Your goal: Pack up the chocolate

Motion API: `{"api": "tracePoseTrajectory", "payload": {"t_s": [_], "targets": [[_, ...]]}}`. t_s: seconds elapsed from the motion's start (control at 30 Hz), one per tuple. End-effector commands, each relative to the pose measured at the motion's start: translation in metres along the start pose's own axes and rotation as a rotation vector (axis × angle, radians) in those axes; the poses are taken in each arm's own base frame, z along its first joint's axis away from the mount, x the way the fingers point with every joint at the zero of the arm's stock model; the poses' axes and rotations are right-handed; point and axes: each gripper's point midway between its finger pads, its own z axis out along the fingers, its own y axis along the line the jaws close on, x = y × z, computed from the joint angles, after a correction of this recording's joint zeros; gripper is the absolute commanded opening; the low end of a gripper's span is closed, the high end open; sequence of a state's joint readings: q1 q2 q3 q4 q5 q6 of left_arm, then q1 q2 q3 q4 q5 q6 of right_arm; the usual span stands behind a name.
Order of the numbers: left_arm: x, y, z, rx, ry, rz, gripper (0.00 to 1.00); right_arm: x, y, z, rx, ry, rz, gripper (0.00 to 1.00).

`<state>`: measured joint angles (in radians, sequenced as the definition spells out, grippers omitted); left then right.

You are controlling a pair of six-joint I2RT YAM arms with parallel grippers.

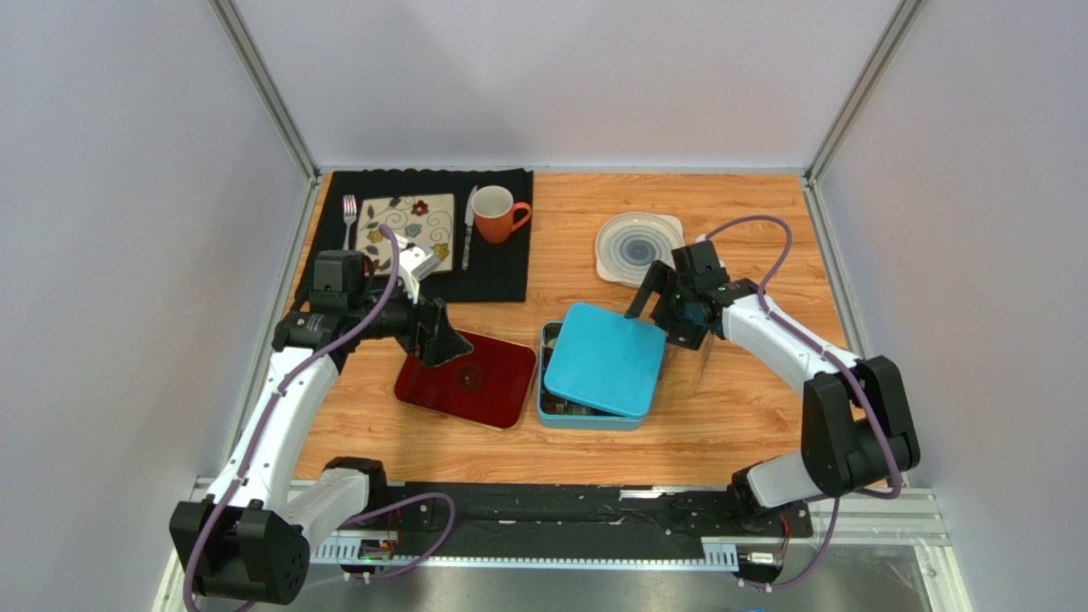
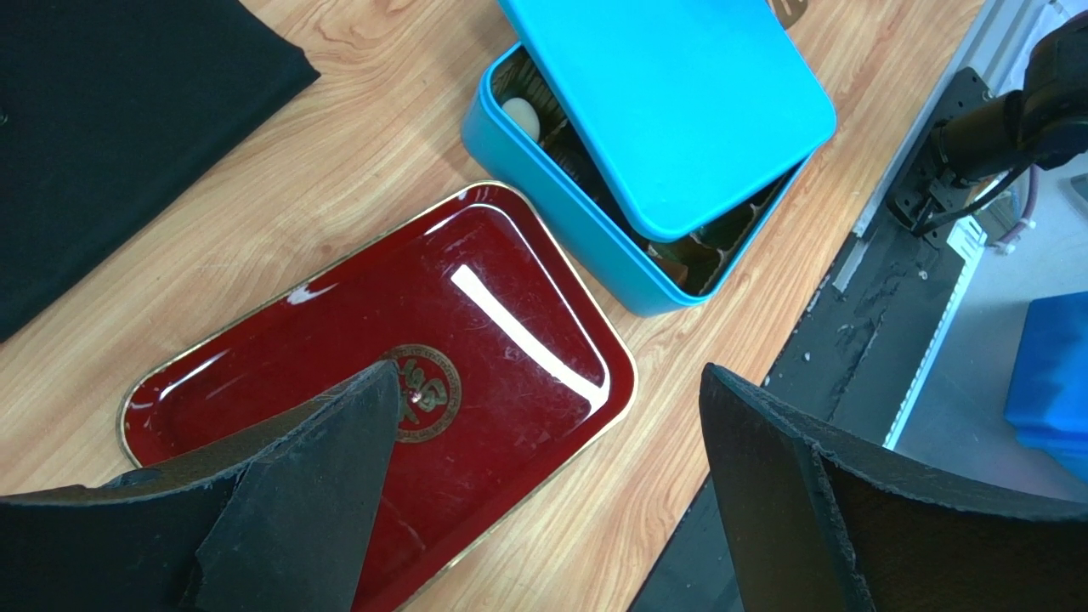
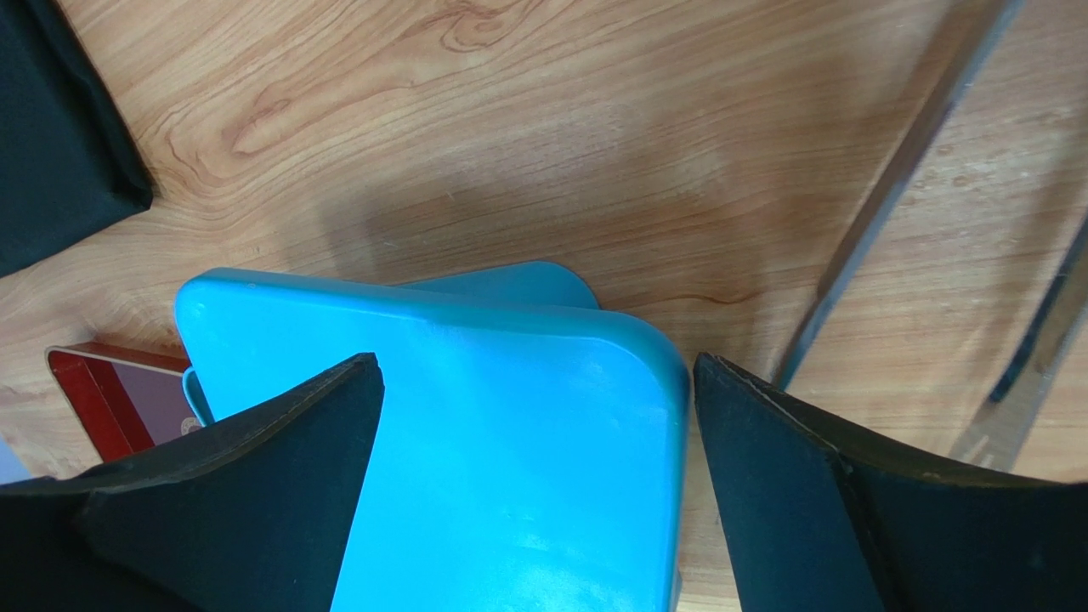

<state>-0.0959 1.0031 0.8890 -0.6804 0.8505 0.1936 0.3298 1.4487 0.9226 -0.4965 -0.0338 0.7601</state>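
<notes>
Upon the wooden table (image 1: 754,204), taken as reference for every entry below: teal box (image 1: 557,411), rectangular.

1. Teal lid (image 1: 603,360): lay on top of the box, turned askew, leaving the box's far left corner and part of its near edge uncovered.
2. Chocolate: one cream bonbon (image 2: 520,115) sat inside the box, in the uncovered far left corner. Dark brown shapes showed in the gap at the box's near edge, but bonbon and insert could not be told apart there. All else in the box was hidden beneath the lid.
3. Right gripper (image 1: 658,306): at the box's far right corner, jaws spread wide, one finger to either side of the lid's corner. Whether the fingers touched the lid could not be told.
4. Left gripper (image 1: 437,342): left of the box, above the red tray, jaws wide apart, nothing between them.
5. Red tray (image 1: 492,383): glossy, gold-rimmed, with an emblem at its middle; flat on the table just beside the box's left side.
6. Black cloth (image 1: 501,262): well beyond the box, to the far left. It bore a patterned square plate (image 1: 415,230), a fork (image 1: 349,217), a knife (image 1: 470,225) and an orange mug (image 1: 498,213).
7. Clear round dish (image 1: 639,246): beyond the box, far right, near the right gripper
</notes>
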Motion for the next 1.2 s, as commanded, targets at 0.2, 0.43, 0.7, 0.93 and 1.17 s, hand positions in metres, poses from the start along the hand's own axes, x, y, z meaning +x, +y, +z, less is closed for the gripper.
{"api": "tracePoseTrajectory", "payload": {"t_s": [0.2, 0.43, 0.7, 0.93, 1.17], "targets": [[-0.008, -0.005, -0.004, 0.014, -0.020, 0.071, 0.96, -0.013, 0.030, 0.004, -0.059, -0.039, -0.008, 0.96], [-0.008, -0.005, -0.005, 0.012, -0.022, 0.078, 0.96, -0.012, 0.047, 0.006, -0.083, -0.031, -0.025, 0.96], [-0.006, -0.004, -0.006, 0.002, -0.017, 0.089, 0.96, -0.007, 0.056, 0.009, -0.088, -0.022, -0.057, 0.96], [-0.005, -0.005, -0.006, 0.001, -0.018, 0.095, 0.96, -0.008, 0.065, 0.007, -0.104, -0.026, -0.067, 0.96], [-0.003, -0.005, -0.006, -0.002, -0.014, 0.098, 0.96, -0.005, 0.077, 0.003, -0.125, -0.028, -0.092, 0.96]]}}
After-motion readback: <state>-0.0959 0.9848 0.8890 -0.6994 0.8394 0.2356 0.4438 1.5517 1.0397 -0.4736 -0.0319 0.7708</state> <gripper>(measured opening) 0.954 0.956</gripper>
